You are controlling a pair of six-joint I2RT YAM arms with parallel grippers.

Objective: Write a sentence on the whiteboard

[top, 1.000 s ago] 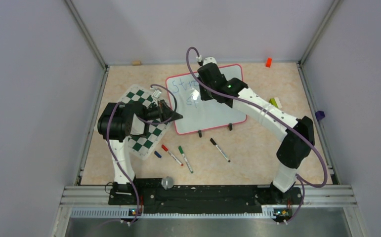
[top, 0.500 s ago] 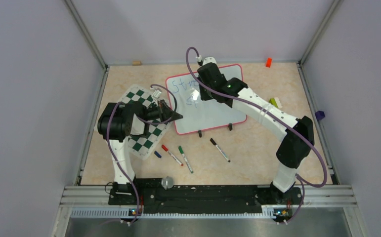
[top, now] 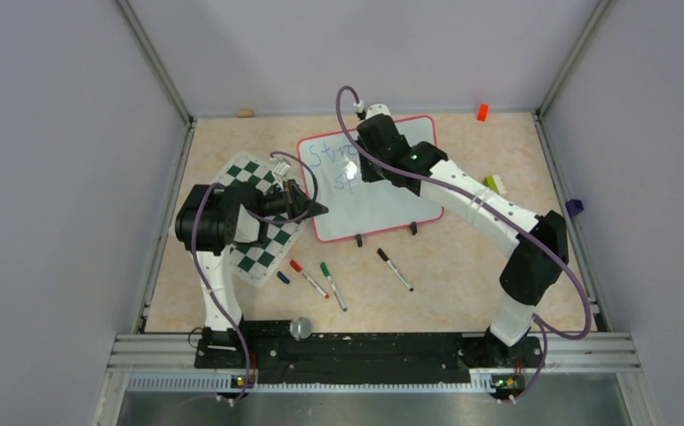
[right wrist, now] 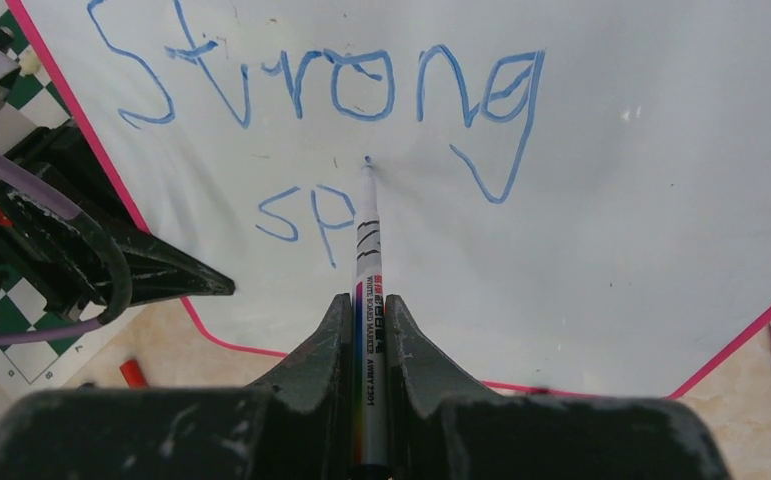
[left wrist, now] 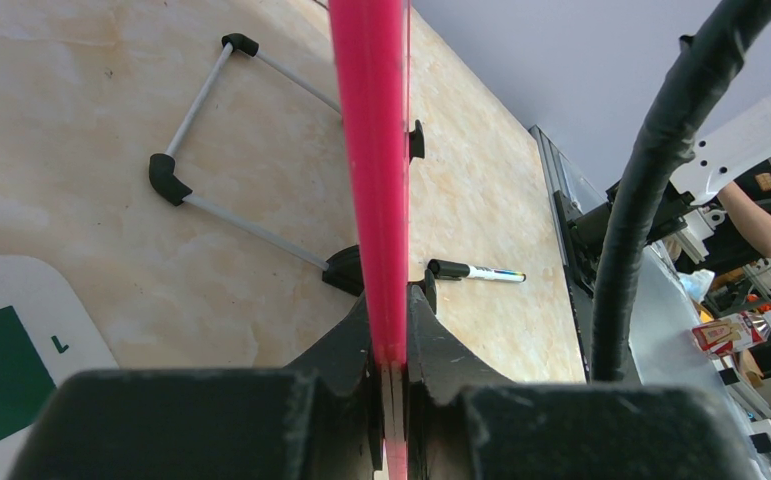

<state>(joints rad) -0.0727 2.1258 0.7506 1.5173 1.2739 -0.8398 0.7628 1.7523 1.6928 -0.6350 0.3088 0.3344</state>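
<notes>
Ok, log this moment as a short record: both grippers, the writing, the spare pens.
left gripper: shut on the pink edge of the whiteboard
right gripper: shut on a marker, tip at the board just right of "sp"
sentence: blue; "Strong" above, "sp" begun below
spare pens: red marker, green marker, black marker, lying loose in front of the board

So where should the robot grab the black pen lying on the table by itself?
Around the middle of its white barrel, coming straight down from above. The black pen lies flat and slanted on the table, so pinch across its thin width. Nothing lies right beside it, so there looks to be room.
</notes>
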